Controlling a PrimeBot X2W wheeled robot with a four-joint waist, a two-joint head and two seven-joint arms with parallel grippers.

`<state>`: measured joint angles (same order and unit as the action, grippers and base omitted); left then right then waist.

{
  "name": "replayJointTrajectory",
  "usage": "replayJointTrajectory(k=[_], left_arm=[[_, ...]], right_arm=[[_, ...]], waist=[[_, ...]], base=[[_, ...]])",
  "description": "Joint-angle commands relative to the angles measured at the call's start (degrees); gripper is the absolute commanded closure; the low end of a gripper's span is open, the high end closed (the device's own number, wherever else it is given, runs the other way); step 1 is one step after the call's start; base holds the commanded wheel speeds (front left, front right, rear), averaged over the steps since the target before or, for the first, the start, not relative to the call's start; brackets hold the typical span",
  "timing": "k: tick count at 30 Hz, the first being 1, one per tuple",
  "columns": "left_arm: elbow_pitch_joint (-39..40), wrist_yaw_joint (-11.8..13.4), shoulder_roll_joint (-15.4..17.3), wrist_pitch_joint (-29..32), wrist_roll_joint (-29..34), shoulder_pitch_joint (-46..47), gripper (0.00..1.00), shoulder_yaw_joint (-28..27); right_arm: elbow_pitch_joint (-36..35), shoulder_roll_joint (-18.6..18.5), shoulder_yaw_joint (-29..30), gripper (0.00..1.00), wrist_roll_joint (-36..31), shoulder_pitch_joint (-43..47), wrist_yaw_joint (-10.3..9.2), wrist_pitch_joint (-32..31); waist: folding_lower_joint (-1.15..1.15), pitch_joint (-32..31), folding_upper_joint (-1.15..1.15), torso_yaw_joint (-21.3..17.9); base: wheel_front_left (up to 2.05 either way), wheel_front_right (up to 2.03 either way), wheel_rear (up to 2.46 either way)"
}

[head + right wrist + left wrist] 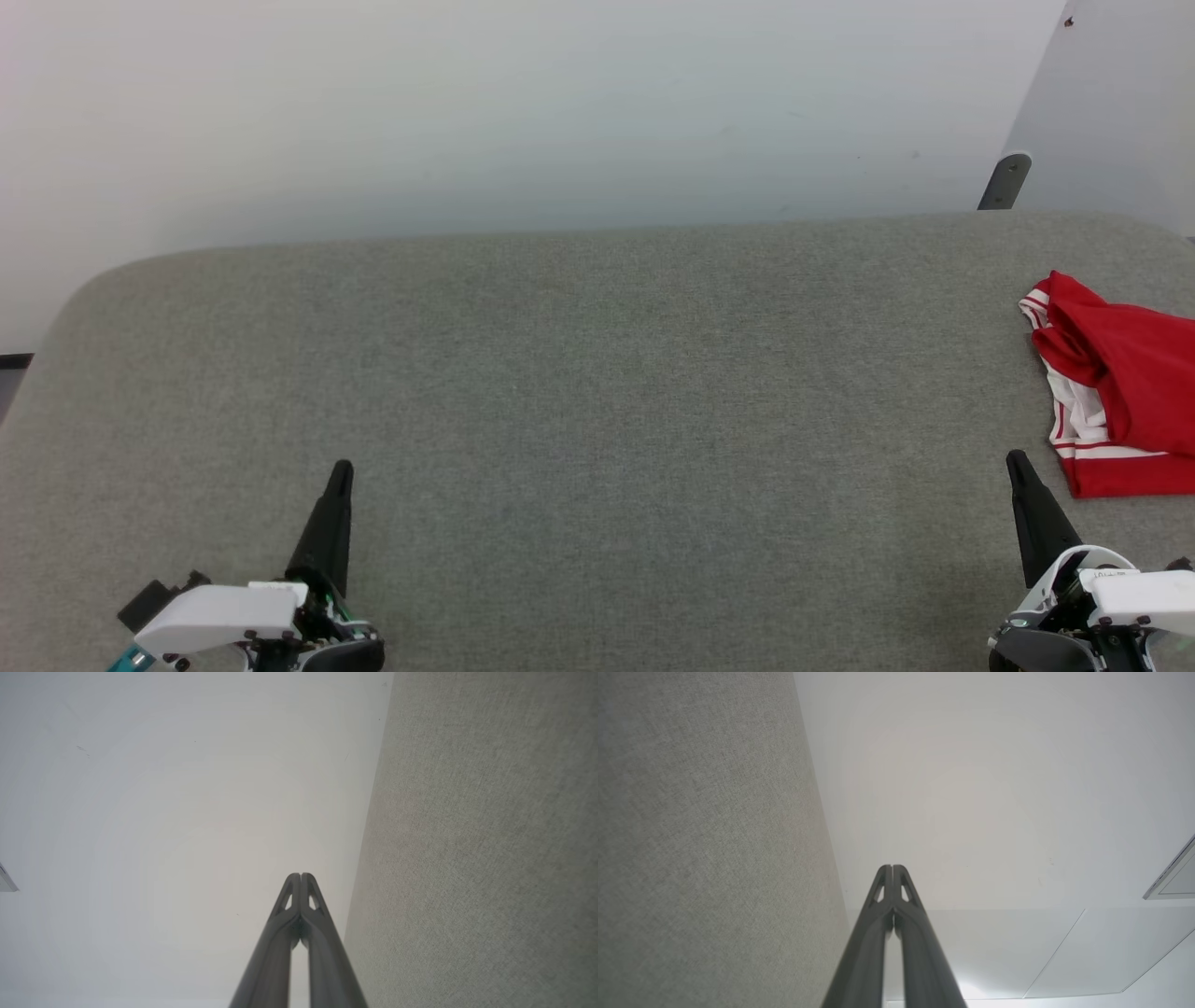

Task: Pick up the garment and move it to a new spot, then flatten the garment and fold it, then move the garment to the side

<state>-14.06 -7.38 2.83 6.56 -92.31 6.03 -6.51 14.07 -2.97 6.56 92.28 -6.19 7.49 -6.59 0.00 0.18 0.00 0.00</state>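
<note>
The garment (1125, 383), bright red with white and striped trim, lies folded at the right edge of the grey fabric surface (597, 392) and is partly cut off by the head view's border. My right gripper (1015, 459) rests at the lower right, just left of and below the garment, fingers shut and empty. My left gripper (343, 469) sits at the lower left, far from the garment, also shut on nothing. In the left wrist view my left gripper (893, 868) has its tips pressed together. The right wrist view shows my right gripper (300, 876) closed the same way.
A pale wall (560, 112) runs behind the grey surface. A dark post (1005, 181) stands at the back right beside a light panel (1111, 103). The surface's far edge is rounded at both corners.
</note>
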Motion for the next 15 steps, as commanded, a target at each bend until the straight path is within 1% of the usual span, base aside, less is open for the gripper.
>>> replayJointTrajectory(k=[1, 15], left_arm=[[-0.1, -0.2, 0.0, 0.2, -0.2, 0.5, 1.00, -0.1], [0.0, -0.2, 0.0, 0.2, -0.2, 0.5, 1.00, -0.1]], right_arm=[[-0.1, 0.2, 0.0, 1.00, 0.2, -0.2, 0.00, -0.1], [-0.1, 0.2, 0.0, 1.00, 0.2, -0.2, 0.00, -0.1]], waist=[[0.00, 0.0, 0.00, 0.0], [0.00, 0.0, 0.00, 0.0]], base=[[0.00, 0.00, 0.00], [0.00, 0.00, 0.00]])
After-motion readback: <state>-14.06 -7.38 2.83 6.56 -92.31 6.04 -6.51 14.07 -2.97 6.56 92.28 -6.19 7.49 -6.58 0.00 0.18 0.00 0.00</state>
